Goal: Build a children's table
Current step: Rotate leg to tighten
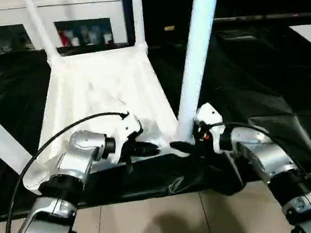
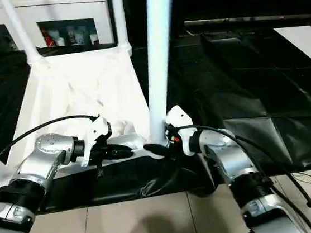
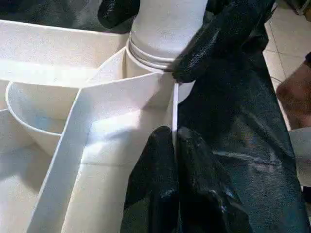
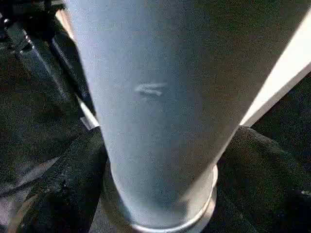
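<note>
Table top [image 1: 106,99] lies underside up on black sheeting [image 1: 264,81], centre of the head view, legs rising from its corners. Near-right leg [image 1: 196,55] stands in its socket at about 5 o'clock of the top, leaning slightly. Right gripper [image 1: 184,146] sits at that leg's base, fingers spread around the tube. Left gripper [image 3: 176,145], at 6 o'clock, fingers closed together, pinching the top's near rim. Risk, as judged: the leg may be only part-seated; withdrawing the right fingers could tip it out of the socket, and a rim slip would shift the top
</note>
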### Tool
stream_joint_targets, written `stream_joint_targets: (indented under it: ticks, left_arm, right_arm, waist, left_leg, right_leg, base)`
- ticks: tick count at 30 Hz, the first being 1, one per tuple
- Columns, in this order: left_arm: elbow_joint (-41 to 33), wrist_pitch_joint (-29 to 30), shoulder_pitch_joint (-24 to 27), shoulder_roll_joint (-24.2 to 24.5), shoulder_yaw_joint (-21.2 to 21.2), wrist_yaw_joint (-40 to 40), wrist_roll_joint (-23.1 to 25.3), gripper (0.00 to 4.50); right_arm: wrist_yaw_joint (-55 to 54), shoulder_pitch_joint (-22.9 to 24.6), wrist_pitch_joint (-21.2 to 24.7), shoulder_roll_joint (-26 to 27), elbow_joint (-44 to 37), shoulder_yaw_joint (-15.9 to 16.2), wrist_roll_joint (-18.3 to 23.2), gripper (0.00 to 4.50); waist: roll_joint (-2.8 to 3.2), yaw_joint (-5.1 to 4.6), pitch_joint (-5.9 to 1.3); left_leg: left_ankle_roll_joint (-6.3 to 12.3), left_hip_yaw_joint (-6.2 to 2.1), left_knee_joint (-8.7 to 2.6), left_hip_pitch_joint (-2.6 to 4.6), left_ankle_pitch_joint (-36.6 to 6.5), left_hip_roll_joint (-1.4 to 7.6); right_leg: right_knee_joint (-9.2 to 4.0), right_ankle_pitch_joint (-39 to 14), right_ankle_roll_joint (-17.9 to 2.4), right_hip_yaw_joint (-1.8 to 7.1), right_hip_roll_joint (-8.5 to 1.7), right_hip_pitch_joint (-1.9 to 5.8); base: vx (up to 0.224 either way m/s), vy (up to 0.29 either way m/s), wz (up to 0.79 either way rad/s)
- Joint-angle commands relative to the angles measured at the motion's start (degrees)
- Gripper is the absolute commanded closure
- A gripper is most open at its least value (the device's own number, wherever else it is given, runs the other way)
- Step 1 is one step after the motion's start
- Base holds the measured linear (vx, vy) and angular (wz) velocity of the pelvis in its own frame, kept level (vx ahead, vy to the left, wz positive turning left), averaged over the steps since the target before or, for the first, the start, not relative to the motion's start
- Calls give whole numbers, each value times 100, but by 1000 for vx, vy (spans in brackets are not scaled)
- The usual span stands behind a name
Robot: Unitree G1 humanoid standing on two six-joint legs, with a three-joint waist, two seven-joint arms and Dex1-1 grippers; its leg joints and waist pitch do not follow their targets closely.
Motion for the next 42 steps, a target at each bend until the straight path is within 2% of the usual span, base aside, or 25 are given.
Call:
stream_joint_targets:
  ticks: [1, 6, 12, 15, 19, 20, 21, 23, 25, 28, 29, 30, 31, 32, 35, 36, 40, 41, 42]
  left_arm:
    - [-153, -42, 26, -143, 90, -208, -313, 450]
    - [-287, 69, 77, -106, 94, -155, -322, 450]
    - [-345, 134, 110, -126, 109, -84, -294, 450]
    - [39, 4, -54, -310, 187, 661, -53, 450]
    - [461, -113, -270, -568, 235, 1488, 174, 450]
    - [700, -40, -425, -788, 248, 1971, 267, 450]
    - [739, -20, -453, -832, 252, 2053, 279, 450]
    - [955, 39, -607, -1021, 260, 2530, 369, 450]
    - [1147, 99, -744, -1210, 274, 3037, 445, 450]
    - [1312, 72, -852, -1337, 288, 3303, 478, 450]
    - [1590, -17, -1028, -1578, 295, 3712, 546, 450]
    - [1590, -17, -1028, -1578, 295, 3712, 546, 450]
    - [1679, -45, -1085, -1662, 287, 3825, 571, 450]
    - [1742, -145, -1117, -1714, 256, 3838, 599, 450]
    - [1744, -262, -1098, -1691, 238, 3721, 598, 450]
    - [1721, -325, -1074, -1660, 211, 3609, 605, 450]
    - [1668, -624, -987, -1521, 127, 3226, 623, 450]
    - [1718, -813, -972, -1439, 91, 3077, 639, 450]
    - [1718, -813, -972, -1439, 91, 3077, 639, 450]
  right_arm:
    - [58, 53, 45, -80, -76, 20, -43, 74]
    - [108, 60, 119, -100, -98, 11, 11, 129]
    - [21, 120, 216, -33, -107, -67, 71, 160]
    - [-759, 97, 280, 251, 146, -307, 18, 174]
    - [-1747, 19, 328, 592, 509, -549, -71, 176]
    - [-2510, -63, 446, 874, 771, -793, -36, 178]
    - [-2654, -81, 476, 928, 822, -842, -23, 178]
    - [-3232, -206, 437, 1103, 1057, -997, -11, 178]
    - [-3641, -320, 430, 1266, 1251, -1134, 30, 178]
    - [-3894, -434, 365, 1372, 1416, -1208, 28, 178]
    - [-4246, -669, 197, 1569, 1723, -1310, 4, 178]
    - [-4246, -669, 197, 1569, 1723, -1310, 4, 178]
    - [-4370, -755, 129, 1636, 1828, -1331, -24, 178]
    - [-4366, -856, 50, 1696, 1944, -1301, -51, 178]
    - [-4132, -871, -96, 1698, 1937, -1184, -104, 178]
    - [-3992, -842, -190, 1679, 1880, -1124, -129, 122]
    - [-3467, -699, -545, 1492, 1563, -979, -149, 102]
    - [-3258, -632, -647, 1310, 1380, -952, -168, 71]
    - [-3258, -632, -647, 1310, 1380, -952, -168, 63]
  waist:
    - [-58, -25, -354]
    - [-59, -22, -364]
    - [-56, -25, -368]
    - [-60, -43, -360]
    - [-70, -67, -348]
    - [-63, -77, -340]
    - [-67, -73, -343]
    - [-56, -78, -351]
    - [-44, -76, -361]
    - [-42, -60, -382]
    - [-39, -65, -390]
    - [-37, -64, -390]
    - [-39, -47, -396]
    - [-41, -49, -399]
    - [-54, -41, -394]
    - [-51, -33, -397]
    - [-55, -36, -384]
    - [-65, -62, -380]
    - [-65, -63, -374]
  left_leg:
    - [218, -51, -380, 145, -1126, 156]
    - [309, -47, -362, 138, -951, 151]
    - [296, -48, -359, 147, -950, 150]
    - [275, -47, -362, 142, -940, 144]
    - [53, -59, -388, 164, -1250, 129]
    - [18, -55, -394, 168, -1271, 124]
    - [-17, -61, -398, 176, -1292, 126]
    - [-80, -74, -405, 168, -1311, 125]
    - [-82, -69, -400, 184, -1281, 128]
    - [11, -65, -383, 164, -1084, 115]
    - [45, -56, -372, 160, -1008, 104]
    - [32, -65, -376, 155, -979, 102]
    - [76, -53, -365, 170, -951, 108]
    - [123, -62, -365, 142, -876, 104]
    - [244, -58, -356, 138, -838, 99]
    - [255, -58, -354, 145, -869, 103]
    - [281, -74, -368, 127, -1015, 115]
    - [279, -76, -372, 114, -1034, 106]
    - [278, -72, -372, 122, -1069, 109]
  right_leg:
    - [-361, -568, -1386, 186, -261, 235]
    - [-338, -351, -1426, 180, -250, 239]
    - [-339, -376, -1425, 179, -244, 240]
    - [-346, -363, -1420, 186, -248, 226]
    - [-416, -975, -1272, 192, -260, 217]
    - [-430, -1076, -1230, 203, -262, 197]
    - [-439, -1127, -1203, 199, -261, 202]
    - [-443, -1168, -1126, 193, -261, 205]
    - [-438, -1038, -1150, 196, -258, 195]
    - [-399, -579, -1188, 187, -243, 229]
    - [-392, -436, -1229, 188, -245, 223]
    - [-381, -402, -1241, 183, -240, 239]
    - [-382, -306, -1265, 184, -245, 239]
    - [-365, -194, -1281, 177, -248, 263]
    - [-367, -124, -1289, 171, -250, 275]
    - [-374, -165, -1291, 170, -256, 271]
    - [-398, -403, -1230, 166, -265, 279]
    - [-404, -455, -1221, 162, -258, 287]
    - [-417, -512, -1208, 162, -255, 279]
  base:
    - [0, 0, 0]
    - [0, 0, 0]
    - [0, 0, 0]
    - [0, 0, 0]
    - [0, 0, 0]
    - [0, 0, 0]
    - [0, 0, 0]
    - [0, 0, 0]
    - [0, 0, 0]
    - [0, 0, 0]
    - [0, 0, 0]
    - [0, 0, 0]
    - [0, 0, 0]
    - [0, 0, 0]
    - [0, 0, 0]
    - [0, 0, 0]
    - [0, 0, 0]
    - [0, 0, 0]
    - [0, 0, 0]
